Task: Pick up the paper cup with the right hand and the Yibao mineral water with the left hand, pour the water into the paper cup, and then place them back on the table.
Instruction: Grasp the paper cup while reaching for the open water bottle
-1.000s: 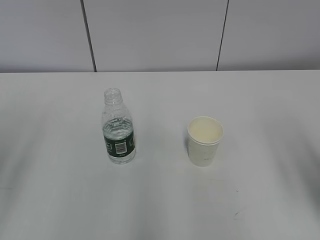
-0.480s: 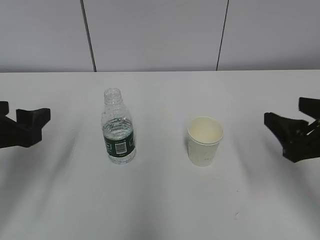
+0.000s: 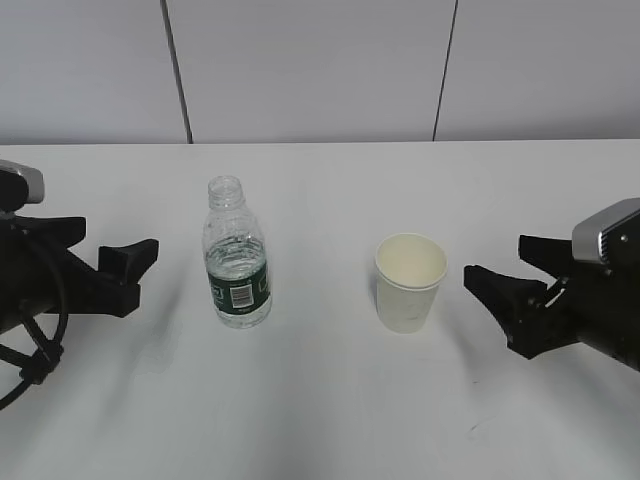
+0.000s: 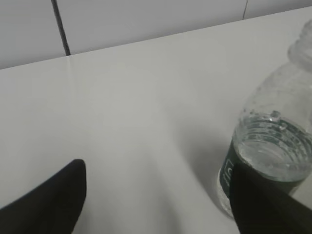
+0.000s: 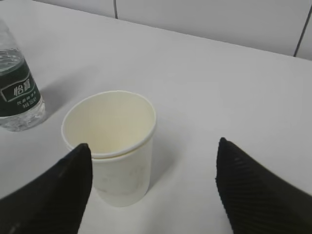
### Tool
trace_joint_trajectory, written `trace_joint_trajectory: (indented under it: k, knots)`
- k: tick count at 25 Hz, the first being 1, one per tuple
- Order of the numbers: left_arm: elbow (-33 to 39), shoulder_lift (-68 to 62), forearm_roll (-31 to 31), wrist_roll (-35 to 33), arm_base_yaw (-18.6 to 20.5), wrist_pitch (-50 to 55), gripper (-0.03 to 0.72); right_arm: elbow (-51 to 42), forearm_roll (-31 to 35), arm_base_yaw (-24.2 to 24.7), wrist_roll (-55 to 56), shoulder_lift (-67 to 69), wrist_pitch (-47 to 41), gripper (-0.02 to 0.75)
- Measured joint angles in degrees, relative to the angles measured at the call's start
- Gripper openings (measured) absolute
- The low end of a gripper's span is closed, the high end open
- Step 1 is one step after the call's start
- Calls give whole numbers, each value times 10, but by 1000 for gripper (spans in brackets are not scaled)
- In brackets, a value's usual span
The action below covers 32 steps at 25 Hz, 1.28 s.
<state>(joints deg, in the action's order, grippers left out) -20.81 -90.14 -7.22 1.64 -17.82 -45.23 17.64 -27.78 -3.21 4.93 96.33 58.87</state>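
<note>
The Yibao mineral water (image 3: 237,256), uncapped and holding some water, stands upright left of centre on the white table (image 3: 320,420). The empty paper cup (image 3: 410,282) stands upright to its right. My left gripper (image 3: 115,240) is open and empty, left of the bottle and apart from it. In the left wrist view (image 4: 156,175) the bottle (image 4: 273,141) is at the right, partly behind the right finger. My right gripper (image 3: 497,258) is open and empty, just right of the cup. In the right wrist view (image 5: 152,146) the cup (image 5: 111,141) sits by the left finger, and the bottle (image 5: 17,92) shows at far left.
A grey panelled wall (image 3: 320,60) with dark vertical seams rises behind the table's far edge. Nothing else stands on the tabletop.
Both grippers have come into view from the sides and moved inward, the left toward the bottle, the right toward the cup. Bottle and cup have not moved.
</note>
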Motion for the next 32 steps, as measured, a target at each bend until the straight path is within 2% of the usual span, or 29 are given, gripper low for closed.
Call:
trace_joint_trajectory:
  k: [5, 9, 14, 20, 25, 32]
  knots:
    - [-1, -36, -45, 6, 0, -39, 552, 1, -6, 0, -34, 70, 57, 587]
    - [0, -78, -82, 6, 0, -81, 552, 10, -33, 0, -49, 118, 63, 587]
    - [-2, -141, -120, 7, 0, -184, 552, 40, -67, 0, -62, 169, 65, 587]
    - [-7, -199, -166, 7, 0, -199, 552, 75, -70, 0, -63, 210, 67, 587]
    - [-8, -206, -172, 7, 0, -201, 552, 103, -84, 0, -64, 234, 67, 587]
    - [-10, -206, -172, 8, 0, -201, 552, 148, -140, -1, -64, 267, 68, 587]
